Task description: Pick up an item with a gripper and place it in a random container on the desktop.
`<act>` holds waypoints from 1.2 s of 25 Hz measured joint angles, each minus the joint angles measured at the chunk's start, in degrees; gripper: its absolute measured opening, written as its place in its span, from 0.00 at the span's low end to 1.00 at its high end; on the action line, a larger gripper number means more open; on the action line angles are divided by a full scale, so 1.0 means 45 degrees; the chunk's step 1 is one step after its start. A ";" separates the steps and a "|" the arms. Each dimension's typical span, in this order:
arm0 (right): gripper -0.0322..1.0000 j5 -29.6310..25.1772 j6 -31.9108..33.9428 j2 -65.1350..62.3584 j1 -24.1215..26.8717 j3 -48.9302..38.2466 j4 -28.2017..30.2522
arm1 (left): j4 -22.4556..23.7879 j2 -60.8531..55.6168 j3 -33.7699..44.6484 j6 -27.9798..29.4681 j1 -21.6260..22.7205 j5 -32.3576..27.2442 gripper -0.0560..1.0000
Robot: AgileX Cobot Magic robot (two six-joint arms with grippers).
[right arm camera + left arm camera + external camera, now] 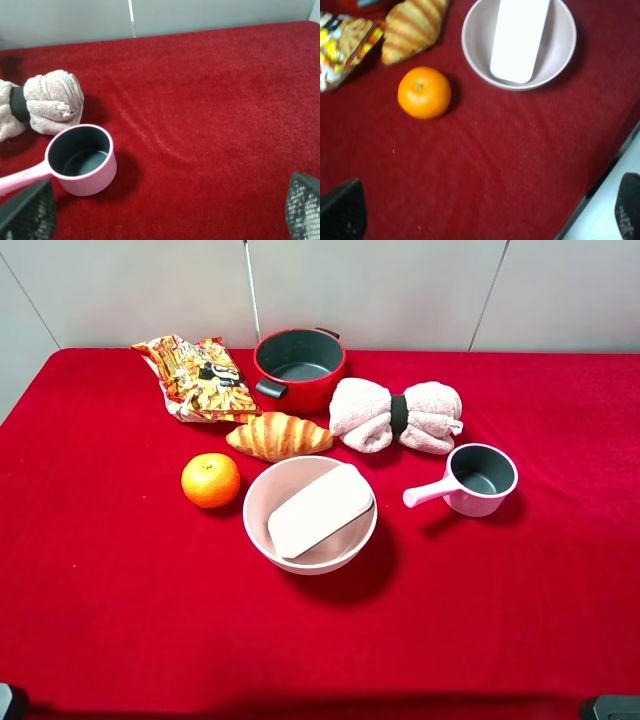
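Nearest, at the front corners of the high view, only dark slivers of the two arms. Left gripper (485,212) seen in its wrist view as two dark fingertips set wide apart, holding nothing; right gripper (165,210) likewise spread wide over bare red desktop (215,125), nothing between its mesh-patterned pads.

Just ahead of the left gripper, an orange (424,92); beyond and to one side of it, the pale pink bowl (470,45) with the flat white box (519,37) lying slantwise inside, one end propped on the rim, neither gripper touching it. Croissant (412,27) further out from the orange, beside a crumpled snack bag (342,40) whose print is blurred there.

Just ahead of the right gripper, a small pink saucepan (82,160) with dark inside and its long handle running out of frame; behind it a rolled pinkish towel (52,100) cinched by a black band.

Whole from the high camera alone: red pot (298,368) with black handles at the far edge, and the bag's orange-and-yellow packaging (198,378) with dark lettering, too small to read. Towel and saucepan missing from the left wrist view; bowl, box and fruit missing from the right
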State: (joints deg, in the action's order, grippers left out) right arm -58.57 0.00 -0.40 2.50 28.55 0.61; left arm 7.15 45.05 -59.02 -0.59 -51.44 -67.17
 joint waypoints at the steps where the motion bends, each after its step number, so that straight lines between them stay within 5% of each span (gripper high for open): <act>1: 0.70 0.0000 0.0000 0.0000 0.0000 0.0000 0.0000 | 0.0047 -0.0331 0.0229 0.0409 0.0184 0.0000 0.99; 5: 0.70 0.0000 0.0000 0.0000 0.0000 0.0000 0.0000 | 0.0136 -0.1409 0.1077 0.1457 0.1509 0.0000 0.99; 6: 0.70 0.0000 0.0000 0.0000 0.0000 0.0000 0.0000 | 0.0149 -0.1886 0.1509 0.1580 0.2476 0.0000 0.99; 17: 0.70 0.0000 0.0000 0.0000 0.0000 0.0000 0.0000 | 0.0149 -0.3920 0.3476 0.1642 0.7243 -0.0011 0.99; 30: 0.70 0.0000 0.0000 0.0000 0.0000 0.0000 0.0000 | 0.0149 -0.7235 0.6594 0.1658 1.0325 0.1489 0.99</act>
State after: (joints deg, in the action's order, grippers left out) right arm -58.57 0.00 -0.40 2.50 28.55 0.61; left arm 7.82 12.49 -29.35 6.87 -4.98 -60.47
